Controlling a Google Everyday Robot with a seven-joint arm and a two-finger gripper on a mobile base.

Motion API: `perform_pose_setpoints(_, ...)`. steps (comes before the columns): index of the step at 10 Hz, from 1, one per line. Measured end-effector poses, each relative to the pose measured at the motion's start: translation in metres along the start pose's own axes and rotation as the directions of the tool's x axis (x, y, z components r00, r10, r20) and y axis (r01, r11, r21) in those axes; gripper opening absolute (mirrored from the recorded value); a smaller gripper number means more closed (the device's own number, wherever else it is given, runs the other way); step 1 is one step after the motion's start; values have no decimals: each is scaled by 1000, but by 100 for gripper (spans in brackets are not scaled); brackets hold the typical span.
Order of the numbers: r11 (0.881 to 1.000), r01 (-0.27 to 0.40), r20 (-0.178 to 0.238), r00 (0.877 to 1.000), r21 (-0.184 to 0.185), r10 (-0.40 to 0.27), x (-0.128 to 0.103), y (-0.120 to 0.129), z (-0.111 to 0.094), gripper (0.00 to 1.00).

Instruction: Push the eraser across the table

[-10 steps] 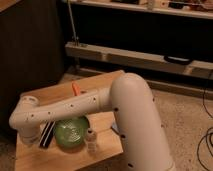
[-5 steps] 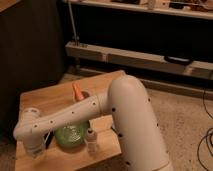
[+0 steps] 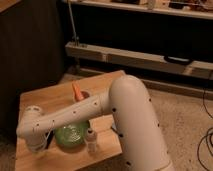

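On the light wooden table (image 3: pixel 47 100), the eraser (image 3: pixel 50 140) shows as a thin dark strip just left of the green bowl (image 3: pixel 70 134), mostly hidden by my arm. My white arm reaches from the lower right across the table to its near-left part. Under the wrist, my gripper (image 3: pixel 42 145) points down, shut, right beside the eraser's left side. Whether it touches the eraser I cannot tell.
A small white bottle (image 3: pixel 91 142) stands at the bowl's right, near the table's front edge. An orange object (image 3: pixel 77 92) sits behind the arm at mid-table. Dark shelving (image 3: pixel 140 55) runs behind the table, and a cable (image 3: pixel 204 145) lies on the floor at right.
The wrist and gripper have swung down toward the table's near-left part, ending beside the eraser. The bowl and bottle have not moved.
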Motion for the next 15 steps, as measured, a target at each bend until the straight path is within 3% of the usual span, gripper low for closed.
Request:
perform_pose_setpoints(4,999,-34,11,999,-16,34,-11,13,2,0)
perform_pose_setpoints(11,998,-56,-13,998,-30,55,-18,28,6,0)
perform_pose_setpoints(13,997,-52,-49,998,-52,49,-17,33,4,0)
perform_pose_setpoints(15,994,-28,-125,992,-101,16,-8,37,-10,0)
